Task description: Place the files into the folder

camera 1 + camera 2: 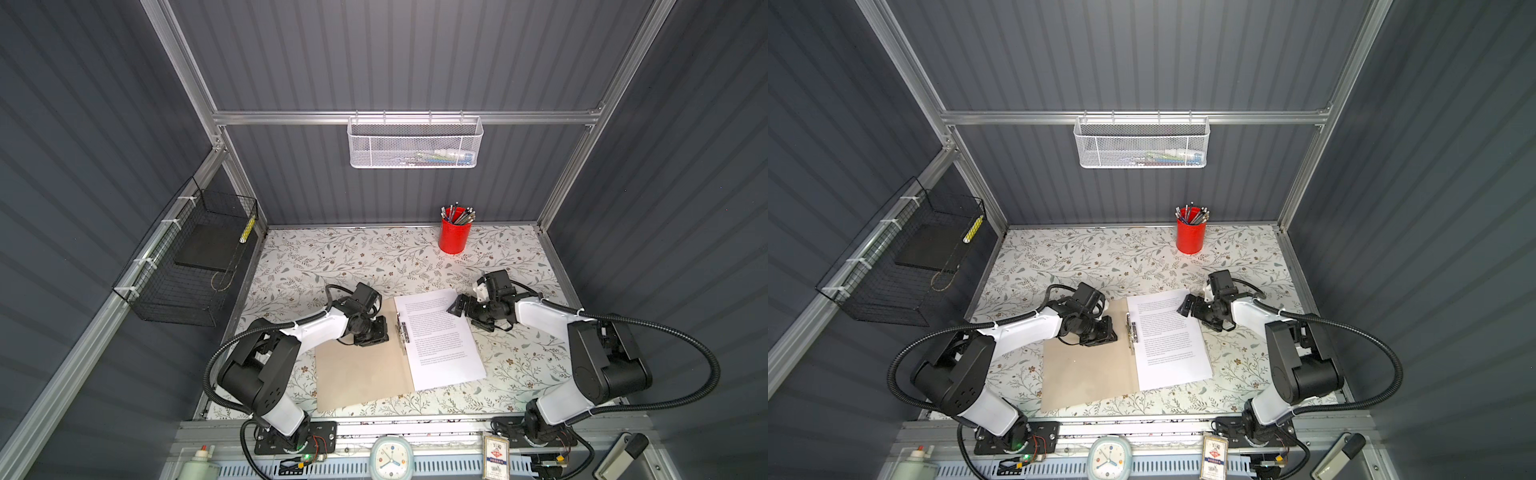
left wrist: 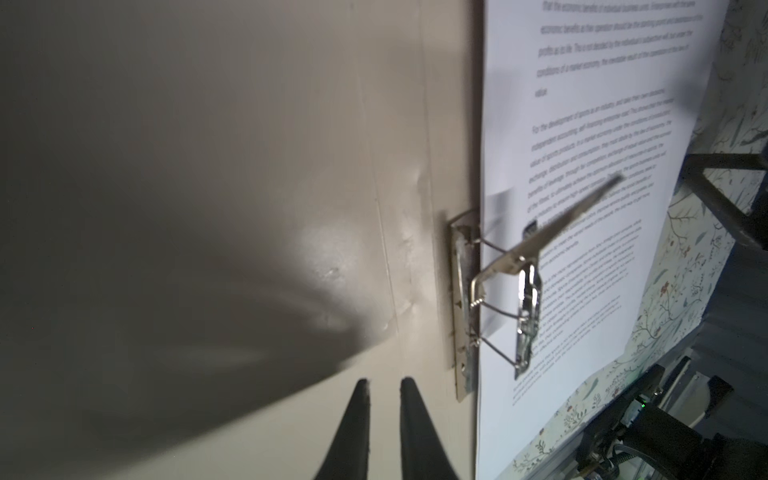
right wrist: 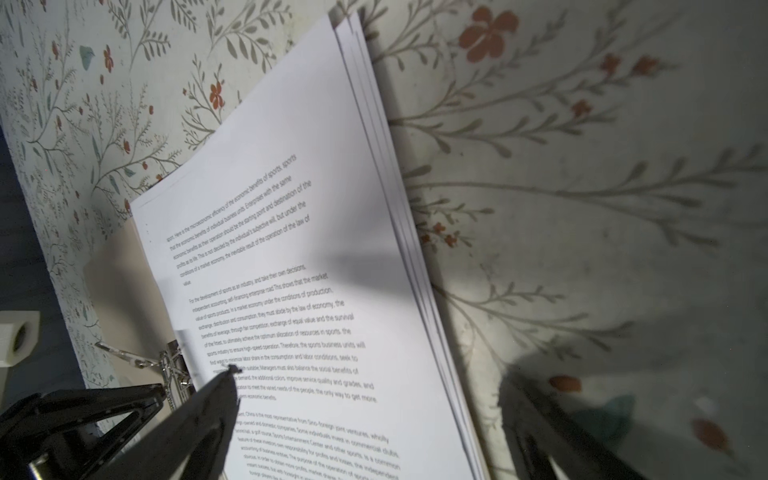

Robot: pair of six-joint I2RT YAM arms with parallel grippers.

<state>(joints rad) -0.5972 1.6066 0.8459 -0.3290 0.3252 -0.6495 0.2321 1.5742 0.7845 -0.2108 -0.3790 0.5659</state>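
The tan folder (image 1: 357,365) lies open on the floral table, and in both top views the files (image 1: 440,340) (image 1: 1169,338) sit as a stack of printed white sheets on its right half. Along the spine is the metal clip (image 2: 528,266), its lever raised over the sheets' inner edge. My left gripper (image 2: 384,382) (image 1: 378,332) hovers over the bare left flap beside the clip, its jaws nearly together and empty. My right gripper (image 3: 368,374) (image 1: 457,305) is open wide at the stack's far right corner, straddling the sheets' outer edge.
A red cup of pens (image 1: 455,235) stands at the back of the table. On the left wall, a black wire basket (image 1: 195,266) holds a flat black slab. A white mesh basket (image 1: 415,143) hangs on the back rail. A clock (image 1: 390,457) and a card box (image 1: 496,455) sit on the front ledge.
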